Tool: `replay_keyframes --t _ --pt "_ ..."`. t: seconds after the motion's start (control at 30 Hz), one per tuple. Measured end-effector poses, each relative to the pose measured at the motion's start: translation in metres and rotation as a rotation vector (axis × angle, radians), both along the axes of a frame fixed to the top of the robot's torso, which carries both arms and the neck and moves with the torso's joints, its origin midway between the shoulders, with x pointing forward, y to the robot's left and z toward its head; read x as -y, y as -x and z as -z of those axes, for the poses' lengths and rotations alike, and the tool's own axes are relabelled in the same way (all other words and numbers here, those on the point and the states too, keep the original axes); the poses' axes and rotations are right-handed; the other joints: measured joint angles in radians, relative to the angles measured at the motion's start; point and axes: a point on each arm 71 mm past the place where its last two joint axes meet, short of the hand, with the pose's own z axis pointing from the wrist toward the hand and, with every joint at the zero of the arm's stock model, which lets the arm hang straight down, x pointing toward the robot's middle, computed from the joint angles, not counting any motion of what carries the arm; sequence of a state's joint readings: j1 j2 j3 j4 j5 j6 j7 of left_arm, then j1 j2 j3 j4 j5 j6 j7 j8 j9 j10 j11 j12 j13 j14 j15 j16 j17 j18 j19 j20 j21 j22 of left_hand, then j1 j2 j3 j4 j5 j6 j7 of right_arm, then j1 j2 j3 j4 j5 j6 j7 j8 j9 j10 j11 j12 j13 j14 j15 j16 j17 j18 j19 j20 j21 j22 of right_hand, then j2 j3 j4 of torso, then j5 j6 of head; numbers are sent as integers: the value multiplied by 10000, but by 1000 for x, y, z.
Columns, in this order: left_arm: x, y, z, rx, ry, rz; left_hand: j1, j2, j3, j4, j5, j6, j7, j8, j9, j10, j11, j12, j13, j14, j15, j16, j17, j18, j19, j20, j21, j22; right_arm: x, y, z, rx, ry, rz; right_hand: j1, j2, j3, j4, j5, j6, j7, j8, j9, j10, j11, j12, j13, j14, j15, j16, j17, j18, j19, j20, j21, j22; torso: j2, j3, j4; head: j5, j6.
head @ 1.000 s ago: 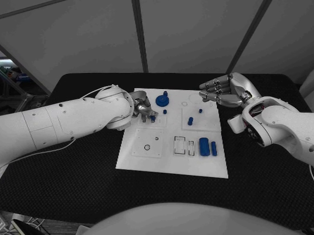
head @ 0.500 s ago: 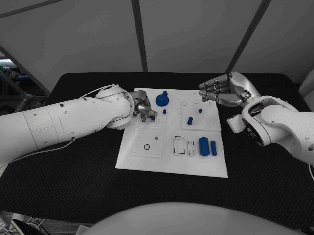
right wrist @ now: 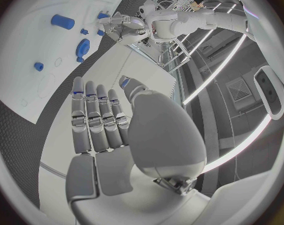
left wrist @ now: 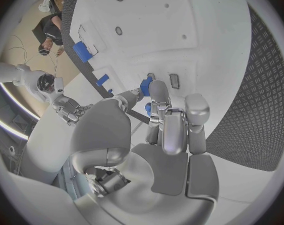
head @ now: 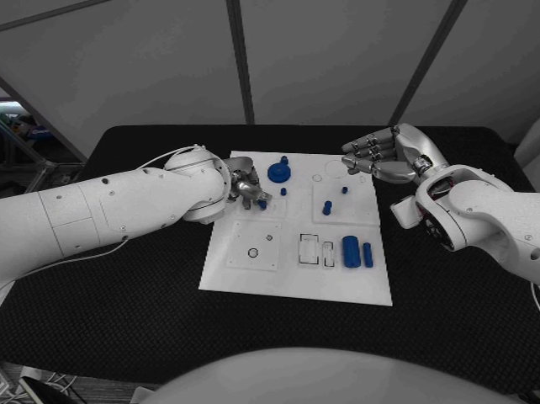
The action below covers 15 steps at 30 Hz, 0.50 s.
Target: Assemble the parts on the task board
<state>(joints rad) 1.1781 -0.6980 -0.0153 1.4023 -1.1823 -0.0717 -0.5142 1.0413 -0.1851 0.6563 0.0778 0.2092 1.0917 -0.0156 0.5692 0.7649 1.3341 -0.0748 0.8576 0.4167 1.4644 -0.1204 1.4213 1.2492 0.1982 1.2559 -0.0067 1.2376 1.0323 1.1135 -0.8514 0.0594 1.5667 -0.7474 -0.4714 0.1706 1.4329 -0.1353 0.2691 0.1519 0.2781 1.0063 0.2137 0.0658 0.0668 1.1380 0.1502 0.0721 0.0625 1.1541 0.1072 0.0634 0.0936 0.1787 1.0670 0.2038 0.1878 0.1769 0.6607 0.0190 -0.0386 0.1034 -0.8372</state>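
Note:
The white task board lies mid-table. My left hand hovers over its far left square and pinches a small blue part between thumb and fingers; the left wrist view shows that blue part at the fingertips above the board. A blue round gear stands just right of the hand, and small blue pegs stand on the neighbouring square. A blue cylinder and a narrow blue bar lie near the right edge. My right hand hangs over the far right corner, holding nothing, its fingers extended side by side.
Two rectangular slots and a small round hole mark the board's near half. Black table surrounds the board on all sides. The right wrist view shows the cylinder, the gear and my left hand.

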Motion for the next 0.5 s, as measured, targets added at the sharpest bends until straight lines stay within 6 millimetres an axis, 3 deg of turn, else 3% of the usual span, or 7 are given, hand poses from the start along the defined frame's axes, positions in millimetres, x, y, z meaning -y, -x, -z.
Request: replay_keyframes --t 0.5 --pt "0 1 0 -58 -31 79 40 -40 -1 -1 -5 4 5 -3 -2 17 12 1 -1 6 8 0 -1 -1 0 0 0 -1 2 -2 1 1 30 75 0 0 0 0 0 0 0 0 0 0 0 0 0 0 0 0 1 0 0 0 0 1 8 3 3 36 -24"
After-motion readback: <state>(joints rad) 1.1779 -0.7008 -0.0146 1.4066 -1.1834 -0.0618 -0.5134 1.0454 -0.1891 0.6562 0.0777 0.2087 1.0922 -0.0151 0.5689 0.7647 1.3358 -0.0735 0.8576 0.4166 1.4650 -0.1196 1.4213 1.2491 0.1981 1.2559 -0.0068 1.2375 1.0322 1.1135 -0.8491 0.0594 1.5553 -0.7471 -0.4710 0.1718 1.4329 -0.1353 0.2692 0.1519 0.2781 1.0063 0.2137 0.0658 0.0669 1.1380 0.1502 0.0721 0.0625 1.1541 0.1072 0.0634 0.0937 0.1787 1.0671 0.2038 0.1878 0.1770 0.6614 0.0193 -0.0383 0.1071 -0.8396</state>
